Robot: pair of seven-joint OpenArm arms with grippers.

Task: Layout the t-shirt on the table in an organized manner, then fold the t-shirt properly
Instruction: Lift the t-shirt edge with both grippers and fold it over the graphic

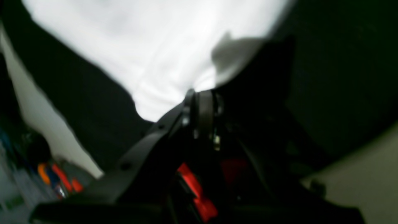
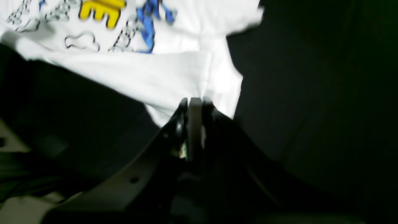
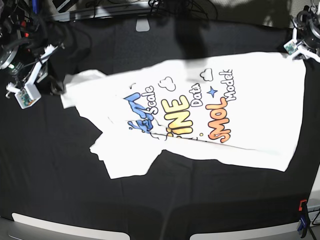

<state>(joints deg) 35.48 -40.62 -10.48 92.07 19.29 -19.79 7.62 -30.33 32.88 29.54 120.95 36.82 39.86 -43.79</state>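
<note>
The white t-shirt (image 3: 200, 115) lies print side up on the black table (image 3: 50, 175), with its lower long edge folded over and one sleeve (image 3: 120, 160) sticking out at the front left. My left gripper (image 1: 200, 93) is shut on plain white shirt cloth (image 1: 155, 46). In the base view it (image 3: 299, 51) is at the shirt's far right corner. My right gripper (image 2: 194, 101) is shut on a shirt edge (image 2: 174, 77) below the blue and yellow print. In the base view it (image 3: 61, 87) is at the shirt's left end.
An orange and blue clamp (image 3: 302, 220) grips the table's front right edge, and more clamps (image 1: 56, 180) show blurred in the left wrist view. Cables and gear (image 3: 150, 6) run along the far edge. The shirt's right edge lies close to the table's right side.
</note>
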